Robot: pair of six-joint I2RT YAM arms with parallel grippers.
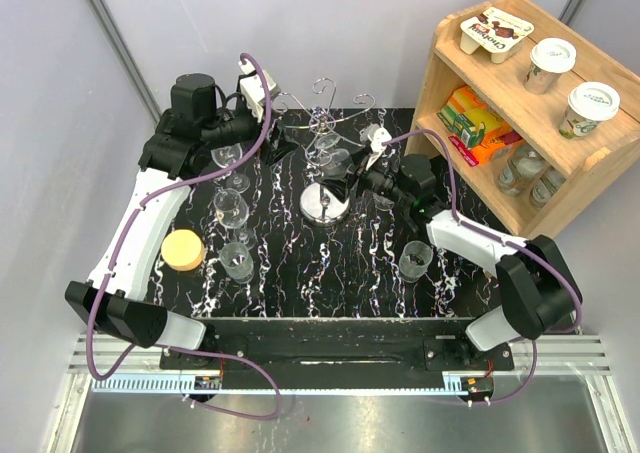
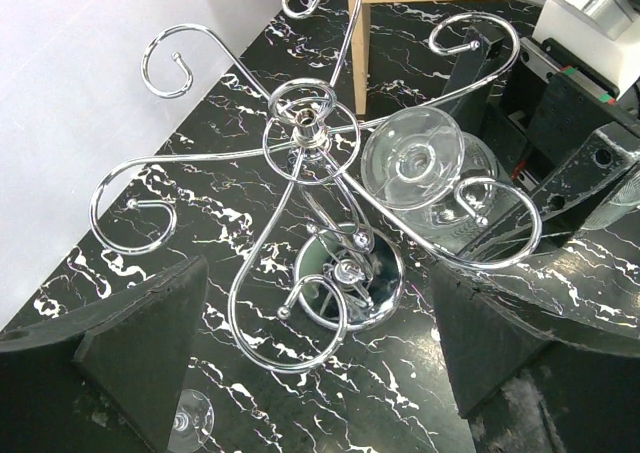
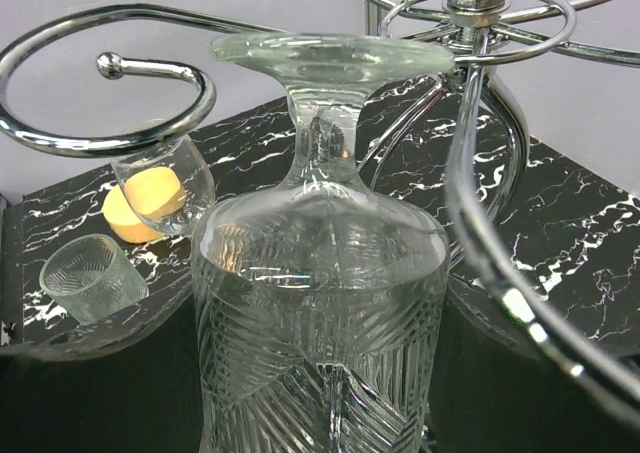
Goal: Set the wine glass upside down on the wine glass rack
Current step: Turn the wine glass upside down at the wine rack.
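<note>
While black marble counter (image 1: 330, 273) sits between grey walls (image 1: 60, 93) — left end effector (image 1: 288, 138) hovers released over wine glass rack (image 2: 310, 133); right end effector (image 1: 352, 181) clasps inverted wine glass (image 3: 320, 273), foot (image 3: 330, 58) level with scroll arm (image 3: 100, 103).

You can read just one marking. The white multipack (image 1: 495, 30) on top of the wooden shelf (image 1: 446, 68), beyond and to the right of your right gripper (image 1: 353, 170), carries dark lettering that looks like "Chobani". Print on the cup lids (image 1: 552, 53) and the shelf boxes (image 1: 470, 113) is too small to read.
</note>
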